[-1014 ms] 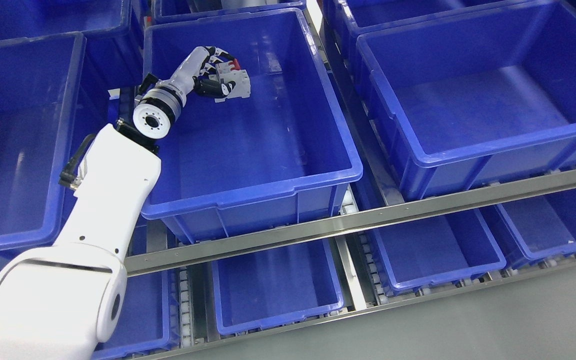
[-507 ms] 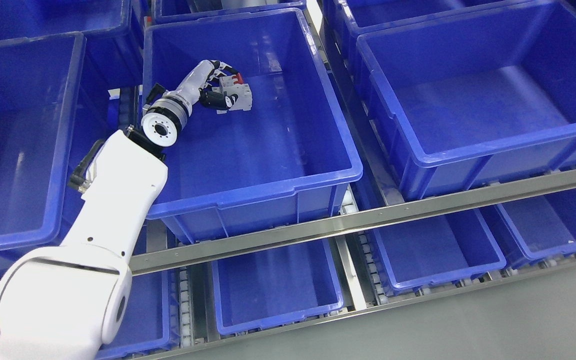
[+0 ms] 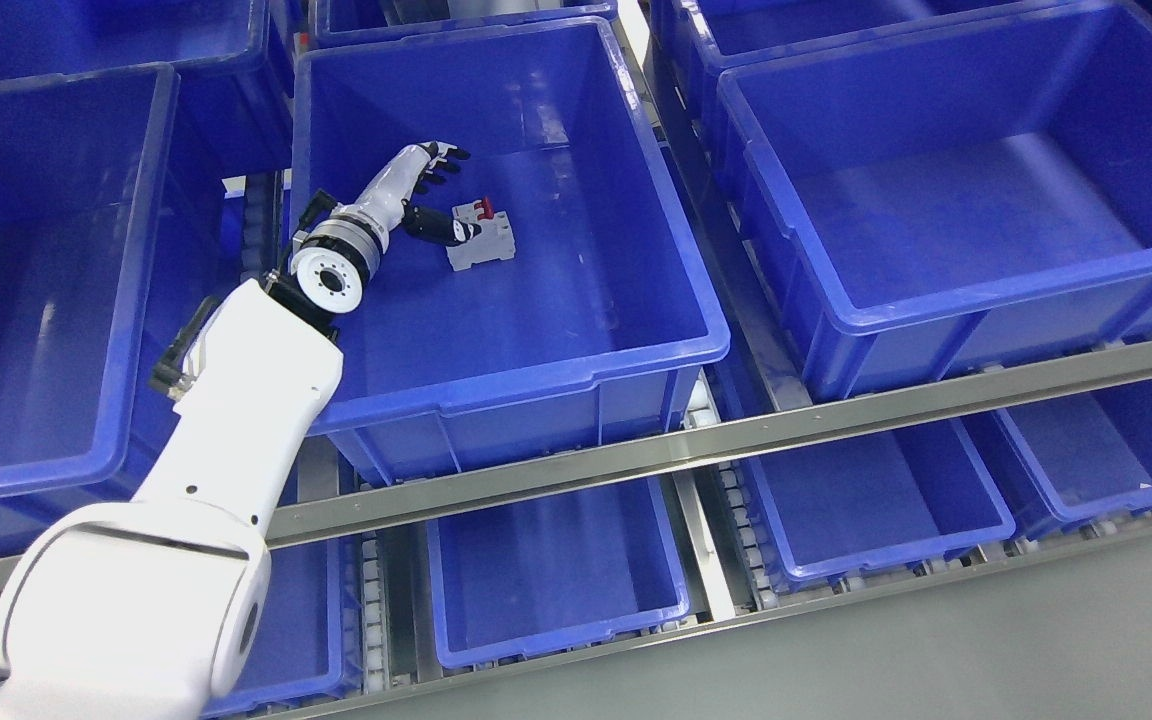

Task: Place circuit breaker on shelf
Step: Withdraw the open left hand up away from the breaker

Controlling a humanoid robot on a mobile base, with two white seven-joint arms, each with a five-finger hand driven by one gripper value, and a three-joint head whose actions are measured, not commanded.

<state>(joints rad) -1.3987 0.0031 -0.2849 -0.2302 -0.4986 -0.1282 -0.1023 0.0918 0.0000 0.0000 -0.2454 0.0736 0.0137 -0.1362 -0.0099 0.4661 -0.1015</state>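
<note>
A grey circuit breaker (image 3: 482, 240) with a red switch lies on the floor of the middle blue bin (image 3: 576, 370) on the upper shelf level. My left hand (image 3: 441, 195) reaches into that bin from the left. Its fingers (image 3: 446, 154) are spread and point away from the breaker. The thumb (image 3: 441, 230) lies just beside the breaker's left end; whether it touches cannot be told. Nothing is held in the hand. My right arm is out of view.
Blue bins stand on both sides, a large one at the right (image 3: 996, 290) and one at the left (image 3: 126, 300). A metal shelf rail (image 3: 736, 440) runs across the front. Smaller blue bins (image 3: 556, 570) sit on the lower level. Grey floor shows at the bottom right.
My left hand lowered the breaker to the bin floor and let go of it; the fingers have spread apart. The breaker now lies a little lower and to the right.
</note>
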